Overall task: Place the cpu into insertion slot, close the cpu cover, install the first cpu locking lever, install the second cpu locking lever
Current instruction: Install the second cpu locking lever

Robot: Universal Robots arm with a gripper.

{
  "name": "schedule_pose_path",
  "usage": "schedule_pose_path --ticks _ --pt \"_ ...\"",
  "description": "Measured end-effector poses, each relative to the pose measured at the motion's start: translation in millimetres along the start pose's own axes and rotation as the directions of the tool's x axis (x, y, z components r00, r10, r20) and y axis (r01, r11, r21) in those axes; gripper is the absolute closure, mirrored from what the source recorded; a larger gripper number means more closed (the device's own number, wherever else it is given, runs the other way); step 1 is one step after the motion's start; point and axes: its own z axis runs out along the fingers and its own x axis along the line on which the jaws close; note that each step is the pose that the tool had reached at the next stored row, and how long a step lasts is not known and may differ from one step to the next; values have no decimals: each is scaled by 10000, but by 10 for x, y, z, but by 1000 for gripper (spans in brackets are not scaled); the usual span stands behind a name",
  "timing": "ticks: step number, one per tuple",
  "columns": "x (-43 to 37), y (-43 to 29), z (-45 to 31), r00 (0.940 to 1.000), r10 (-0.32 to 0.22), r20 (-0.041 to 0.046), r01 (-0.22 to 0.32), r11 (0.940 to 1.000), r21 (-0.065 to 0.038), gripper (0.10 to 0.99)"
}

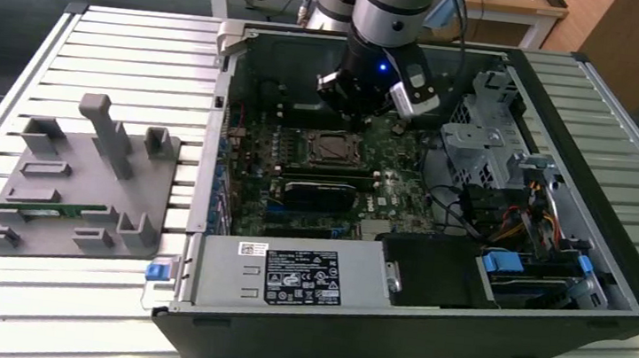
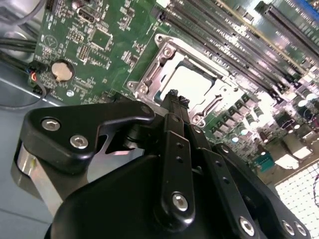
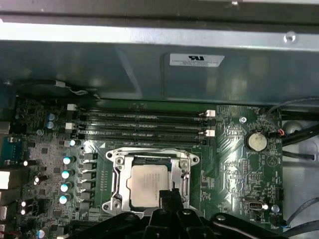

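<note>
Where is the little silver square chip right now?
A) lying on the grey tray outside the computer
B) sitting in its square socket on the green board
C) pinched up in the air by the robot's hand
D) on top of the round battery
B: both wrist views show the chip lying flat inside the metal frame of its socket on the green board, just beyond the hand.

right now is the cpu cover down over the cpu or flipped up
Down. In both wrist views the cpu cover lies flat, framing the cpu, whose metal top shows through its window.
</note>
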Motion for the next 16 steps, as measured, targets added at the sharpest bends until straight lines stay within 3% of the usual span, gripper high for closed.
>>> schedule_pose_path --ticks 13,16 --pt "9 -103 66 10000 13 -1 -13 10000 1 980" --pt "12 -162 70 10000 35 1 -35 10000 -1 980"
